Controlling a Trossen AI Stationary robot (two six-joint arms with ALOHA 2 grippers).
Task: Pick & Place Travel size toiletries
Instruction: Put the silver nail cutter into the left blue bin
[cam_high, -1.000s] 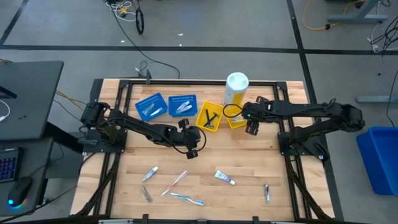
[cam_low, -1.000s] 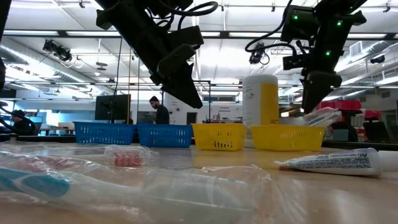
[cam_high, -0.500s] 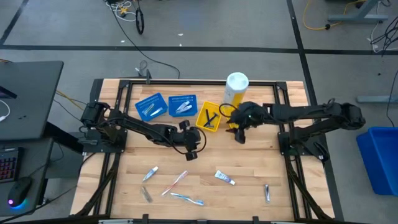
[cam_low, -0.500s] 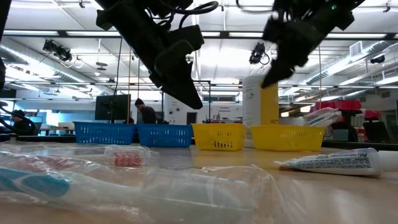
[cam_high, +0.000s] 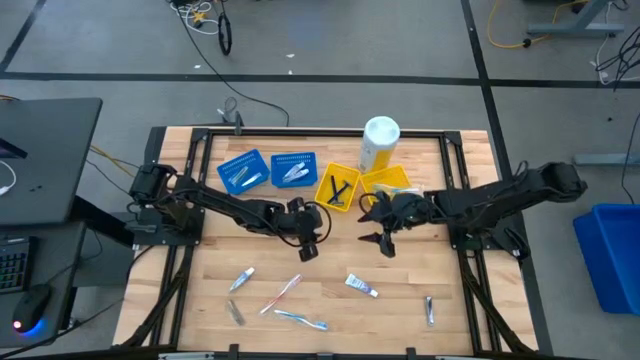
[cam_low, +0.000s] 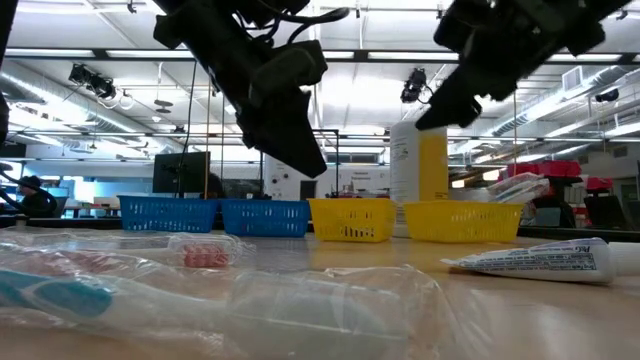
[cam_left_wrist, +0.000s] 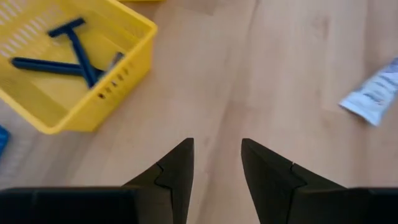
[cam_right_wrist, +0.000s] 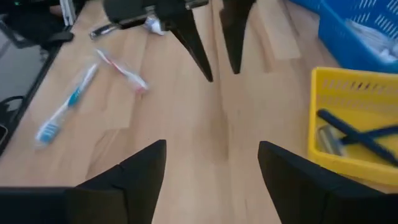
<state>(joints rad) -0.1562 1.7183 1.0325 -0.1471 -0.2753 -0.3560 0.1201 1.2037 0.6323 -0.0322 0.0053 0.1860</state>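
One small tube (cam_high: 361, 286), lying slantwise lower centre, just below my right gripper (cam_high: 383, 240): fingers wide apart, empty.

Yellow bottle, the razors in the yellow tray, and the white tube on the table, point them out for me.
yellow bottle (cam_high: 381, 133): high view, on its white cap.
razors (cam_left_wrist: 71, 53): left wrist view, where the two dark blue handles cross.
white tube (cam_high: 361, 286): high view, on the middle of its body.

Two blue trays (cam_high: 267, 171) and two yellow trays (cam_high: 335, 187) sit on pale wood table (cam_high: 330, 270) (dark blue razors (cam_left_wrist: 68, 53) inside one yellow). Bottle (cam_high: 378, 143) is yellow, white-capped.
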